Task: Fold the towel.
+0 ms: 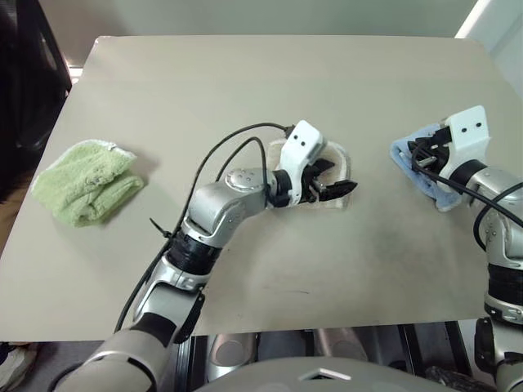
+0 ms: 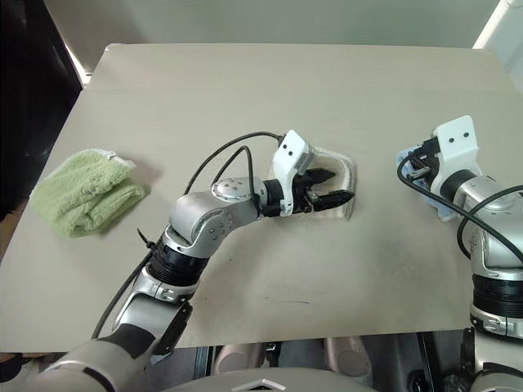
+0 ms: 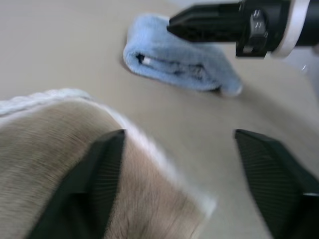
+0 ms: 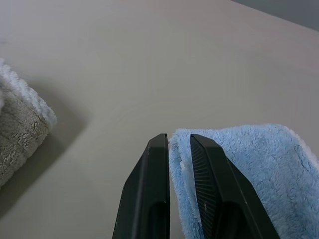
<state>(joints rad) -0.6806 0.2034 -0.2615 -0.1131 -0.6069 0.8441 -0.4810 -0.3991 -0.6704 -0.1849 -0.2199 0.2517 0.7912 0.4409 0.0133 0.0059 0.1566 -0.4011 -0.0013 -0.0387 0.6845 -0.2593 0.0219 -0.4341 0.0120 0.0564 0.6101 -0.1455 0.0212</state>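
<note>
The beige towel (image 1: 340, 155) lies bunched into a small folded pile at the middle of the table, its white edging showing around the rim. My left gripper (image 1: 335, 180) hovers just over it, open, one finger (image 3: 94, 179) above the cloth and the other past the towel's edge with bare table between them. My right gripper (image 4: 178, 137) is at the table's right side, nearly shut just above the edge of a light-blue towel (image 4: 259, 164), a thin strip of blue cloth showing between its fingers.
The light-blue towel (image 1: 409, 170) lies folded near the table's right edge. A fluffy light-green towel (image 1: 86, 181) lies crumpled at the left edge. The tan table (image 1: 245, 82) has bare room behind and in front of the beige towel.
</note>
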